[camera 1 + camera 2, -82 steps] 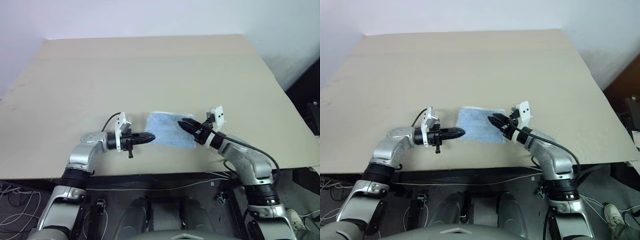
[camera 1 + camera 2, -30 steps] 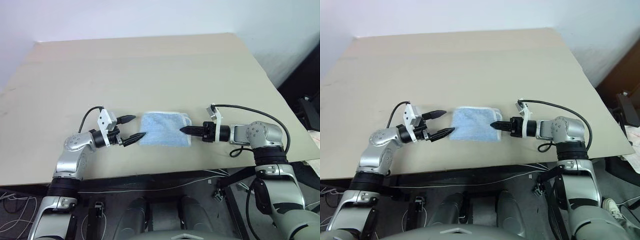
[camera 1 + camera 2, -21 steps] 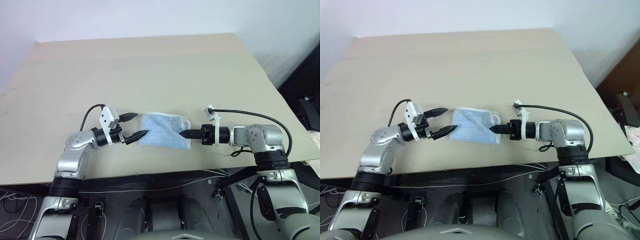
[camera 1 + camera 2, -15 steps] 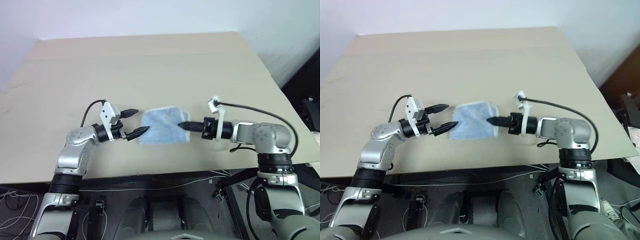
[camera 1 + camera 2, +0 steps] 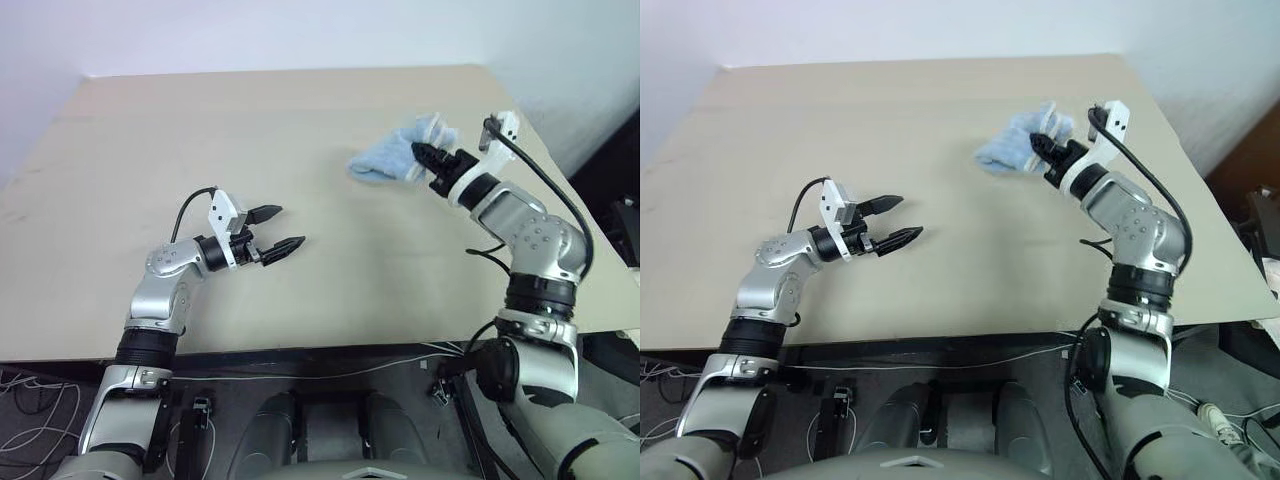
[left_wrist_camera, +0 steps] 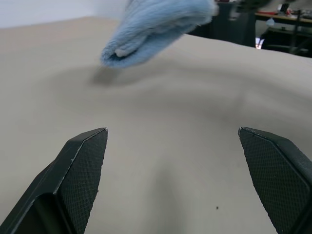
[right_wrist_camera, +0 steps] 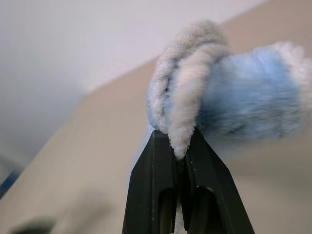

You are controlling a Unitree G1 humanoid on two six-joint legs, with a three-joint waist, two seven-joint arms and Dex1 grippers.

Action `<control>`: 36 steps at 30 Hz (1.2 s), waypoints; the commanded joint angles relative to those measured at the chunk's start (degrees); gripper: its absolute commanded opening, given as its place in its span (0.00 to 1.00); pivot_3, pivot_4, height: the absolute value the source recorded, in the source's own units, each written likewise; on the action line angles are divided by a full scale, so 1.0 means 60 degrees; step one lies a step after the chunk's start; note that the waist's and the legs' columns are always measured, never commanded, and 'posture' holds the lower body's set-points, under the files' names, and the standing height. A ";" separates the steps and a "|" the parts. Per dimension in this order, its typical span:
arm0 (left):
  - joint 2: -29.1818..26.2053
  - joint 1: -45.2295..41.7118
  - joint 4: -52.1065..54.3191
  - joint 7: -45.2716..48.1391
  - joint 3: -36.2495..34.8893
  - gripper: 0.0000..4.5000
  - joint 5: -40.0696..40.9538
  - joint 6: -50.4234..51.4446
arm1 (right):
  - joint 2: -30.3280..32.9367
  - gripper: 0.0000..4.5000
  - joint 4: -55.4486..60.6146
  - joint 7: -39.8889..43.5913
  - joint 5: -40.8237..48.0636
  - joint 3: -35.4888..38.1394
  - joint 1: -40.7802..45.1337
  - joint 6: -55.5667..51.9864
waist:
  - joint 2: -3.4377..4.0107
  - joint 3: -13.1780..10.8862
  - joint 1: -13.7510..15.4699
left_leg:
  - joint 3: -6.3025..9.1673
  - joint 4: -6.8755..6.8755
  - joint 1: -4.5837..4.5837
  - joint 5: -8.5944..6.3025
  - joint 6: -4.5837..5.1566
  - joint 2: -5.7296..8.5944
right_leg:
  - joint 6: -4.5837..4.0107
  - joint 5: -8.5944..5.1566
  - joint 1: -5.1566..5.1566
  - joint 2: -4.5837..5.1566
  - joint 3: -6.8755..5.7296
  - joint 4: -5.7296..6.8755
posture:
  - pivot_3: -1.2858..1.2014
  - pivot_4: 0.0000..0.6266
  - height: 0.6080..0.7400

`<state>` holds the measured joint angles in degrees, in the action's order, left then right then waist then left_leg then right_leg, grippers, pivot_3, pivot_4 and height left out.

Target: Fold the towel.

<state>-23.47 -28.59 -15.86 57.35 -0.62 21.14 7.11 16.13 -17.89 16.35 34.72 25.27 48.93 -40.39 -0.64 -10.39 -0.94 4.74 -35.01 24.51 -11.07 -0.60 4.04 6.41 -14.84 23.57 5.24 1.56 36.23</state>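
The towel [image 5: 383, 160] is a light blue terry bundle, folded over on itself and hanging above the table [image 5: 300, 110] at the far right. My right gripper [image 5: 424, 156] is shut on its whitish hemmed edges, which are pinched between the two black fingers [image 7: 157, 161] in the right wrist view. The bundle droops leftward from the grip, off the tabletop. My left gripper [image 5: 289, 227] hovers low over the near left-centre of the table, open, with nothing between its fingers [image 6: 83, 165]. It points toward the towel [image 6: 156, 22], well short of it.
The beige table stretches wide to the left and back, with a white wall behind it. Its right edge [image 5: 560, 170] lies close beside my right arm, and dark furniture stands beyond it. Cables [image 5: 300, 372] run under the front edge.
My right gripper has risen and swung away to the far right, carrying the towel off the table, away from the front edge. The left gripper has opened and risen a little.
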 commanded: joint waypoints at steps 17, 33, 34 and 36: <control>-0.0213 0.0310 0.1039 -0.0160 -0.0118 1.00 0.0108 0.0291 | -0.0126 0.00 -0.5727 -0.3329 0.0052 0.2511 0.0255 0.5062 | 0.0014 -0.0008 -0.0039 | 0.0000 0.0000 -0.0014 0.0003 0.0000 -0.0006 | -0.0001 0.0000 -0.0022 -0.0010 0.0004 -0.0001 | 0.52 0.24 1.00; 0.0082 -0.0156 0.0197 0.0139 -0.0006 1.00 0.0022 0.0171 | -0.0929 0.32 -0.2577 -0.4101 0.1254 0.2425 -0.0943 0.3540 | 0.0013 -0.0006 -0.0030 | 0.0014 -0.0006 -0.0044 0.0003 0.0000 -0.0017 | -0.0002 -0.0002 -0.0057 -0.0025 -0.0006 0.0001 | 0.52 0.24 1.00; 0.0088 -0.0163 0.0110 0.0194 0.0007 1.00 0.0005 0.0129 | -0.0858 0.40 -0.2410 -0.4067 0.1264 0.2363 -0.0976 0.3455 | 0.0014 -0.0006 -0.0047 | 0.0011 -0.0006 -0.0044 0.0003 0.0000 -0.0017 | -0.0002 -0.0002 -0.0057 -0.0025 -0.0005 0.0001 | 0.52 0.24 1.00; 0.0092 -0.0180 -0.0057 0.0285 0.0004 1.00 -0.0021 0.0019 | -0.0777 0.56 -0.2125 -0.4102 0.1314 0.2338 -0.1052 0.3315 | 0.0020 -0.0009 -0.0056 | 0.0008 -0.0005 -0.0043 0.0003 0.0000 -0.0018 | -0.0002 -0.0001 -0.0051 -0.0025 -0.0002 0.0004 | 0.52 0.24 1.00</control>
<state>-22.79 -28.84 -16.45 58.43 -0.28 20.85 8.96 10.59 -33.14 -8.15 41.86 39.62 42.90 -19.73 -0.52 -10.44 -1.27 4.77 -35.04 24.25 -11.05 -0.60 3.93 6.40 -14.84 23.28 5.09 1.55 36.27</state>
